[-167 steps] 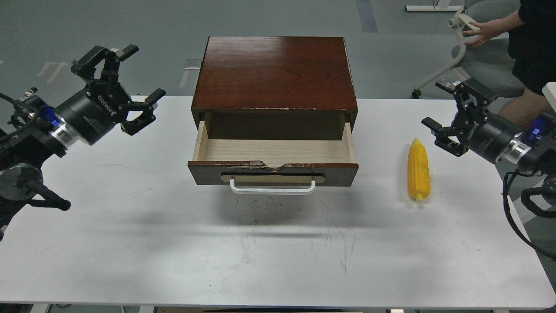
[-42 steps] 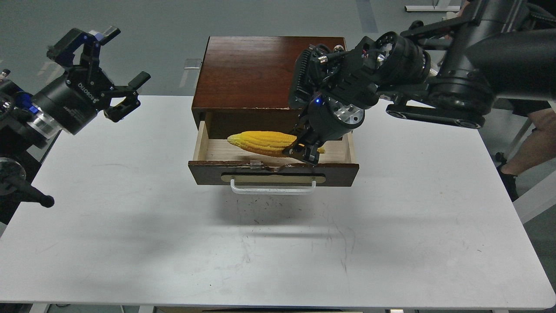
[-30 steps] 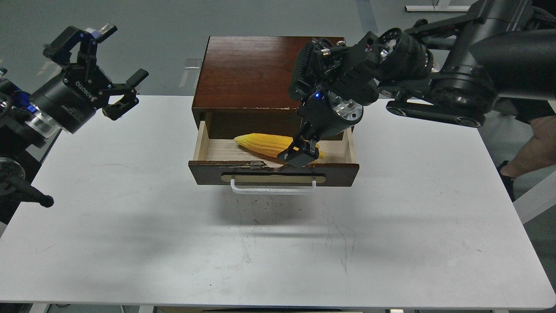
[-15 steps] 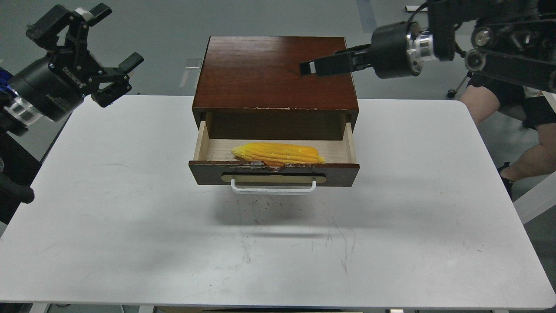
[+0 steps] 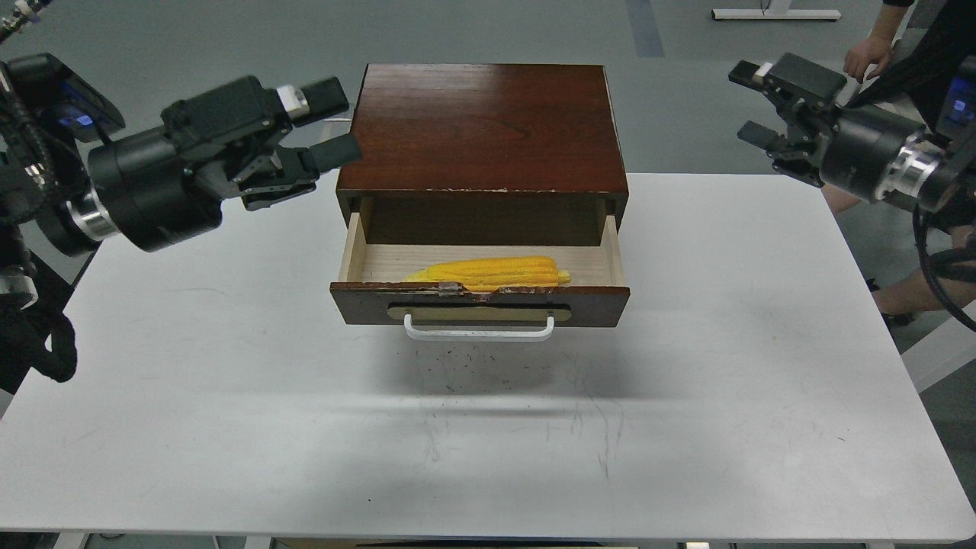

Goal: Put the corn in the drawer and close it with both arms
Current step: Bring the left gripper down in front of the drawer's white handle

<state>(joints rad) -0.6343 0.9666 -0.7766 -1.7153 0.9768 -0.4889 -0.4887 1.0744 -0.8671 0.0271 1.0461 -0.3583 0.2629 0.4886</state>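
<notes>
White counter [image 5: 229, 396]: corn [image 5: 492, 271] lies in open drawer [image 5: 480, 303]; left gripper [image 5: 324, 126] and right gripper [image 5: 751, 103], fingers spread, empty; next, push drawer shut.

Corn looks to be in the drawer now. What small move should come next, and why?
Probably bring the left pincer down toward the drawer front to push it shut. The corn lies inside, free of both pincers, the drawer stands pulled out, and the right pincer is farther off.
</notes>
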